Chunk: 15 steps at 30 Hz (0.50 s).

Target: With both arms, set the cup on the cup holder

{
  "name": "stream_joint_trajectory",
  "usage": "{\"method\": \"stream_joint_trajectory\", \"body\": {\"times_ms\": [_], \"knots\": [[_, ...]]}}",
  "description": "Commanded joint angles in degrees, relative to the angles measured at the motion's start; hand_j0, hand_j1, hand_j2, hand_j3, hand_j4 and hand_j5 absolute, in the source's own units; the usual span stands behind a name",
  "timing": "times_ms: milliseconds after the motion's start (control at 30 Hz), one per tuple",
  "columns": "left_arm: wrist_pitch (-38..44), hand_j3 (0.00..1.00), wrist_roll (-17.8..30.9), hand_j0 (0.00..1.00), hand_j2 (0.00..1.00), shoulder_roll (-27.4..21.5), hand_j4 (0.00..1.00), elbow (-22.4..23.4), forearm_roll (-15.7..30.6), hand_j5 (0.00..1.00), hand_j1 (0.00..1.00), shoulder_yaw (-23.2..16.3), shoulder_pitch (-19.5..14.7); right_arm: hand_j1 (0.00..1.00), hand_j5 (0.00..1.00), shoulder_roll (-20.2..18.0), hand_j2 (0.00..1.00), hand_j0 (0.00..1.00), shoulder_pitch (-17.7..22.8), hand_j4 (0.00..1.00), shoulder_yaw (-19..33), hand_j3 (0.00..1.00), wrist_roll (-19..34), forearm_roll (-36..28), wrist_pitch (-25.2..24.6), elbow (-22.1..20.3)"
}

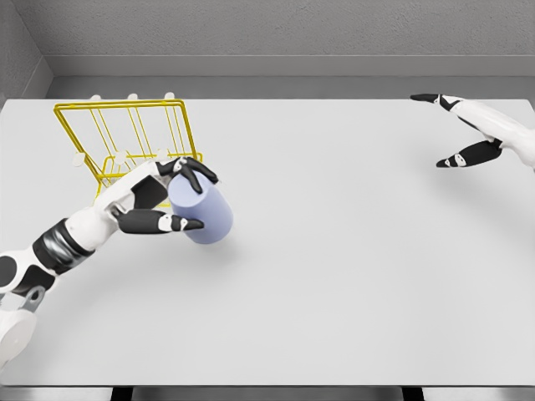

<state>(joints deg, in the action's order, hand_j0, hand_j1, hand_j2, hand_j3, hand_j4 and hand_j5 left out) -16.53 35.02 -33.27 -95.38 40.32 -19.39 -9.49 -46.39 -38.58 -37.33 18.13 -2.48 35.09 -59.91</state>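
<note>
A pale lavender cup [203, 211] lies tilted in my left hand [180, 200], whose black fingers [194, 171] and thumb wrap around its upper end. It hangs just in front of the yellow wire cup holder [125, 138], which stands at the far left of the table with white-tipped pegs on top. My right hand [456, 129] hovers at the far right of the table, fingers spread and holding nothing.
The white table [334, 276] spans the whole view, with its front edge near the bottom. A grey wall runs behind its far edge.
</note>
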Motion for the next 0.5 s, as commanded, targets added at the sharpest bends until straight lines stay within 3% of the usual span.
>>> {"method": "stream_joint_trajectory", "body": {"times_ms": [0,133,467], "knots": [[0.1,0.38,0.0,0.38,0.38,-2.5,0.38,-1.2,3.2,0.38,0.38,1.9,0.0,1.00,1.00,0.0,1.00,1.00,0.1,1.00,0.1,1.00,0.0,-0.4,-0.1,0.0],[0.1,0.38,0.0,0.38,0.38,-5.4,0.38,-2.0,6.9,0.38,0.38,2.7,-0.5,1.00,1.00,0.0,1.00,1.00,0.0,1.00,0.1,1.00,0.0,-0.4,-0.1,0.0],[2.9,0.38,0.0,0.38,0.38,-5.3,0.38,-0.7,6.8,0.38,0.38,6.4,-4.3,1.00,1.00,-0.1,1.00,1.00,0.0,1.00,0.1,1.00,0.0,-0.4,-0.1,0.0]]}}
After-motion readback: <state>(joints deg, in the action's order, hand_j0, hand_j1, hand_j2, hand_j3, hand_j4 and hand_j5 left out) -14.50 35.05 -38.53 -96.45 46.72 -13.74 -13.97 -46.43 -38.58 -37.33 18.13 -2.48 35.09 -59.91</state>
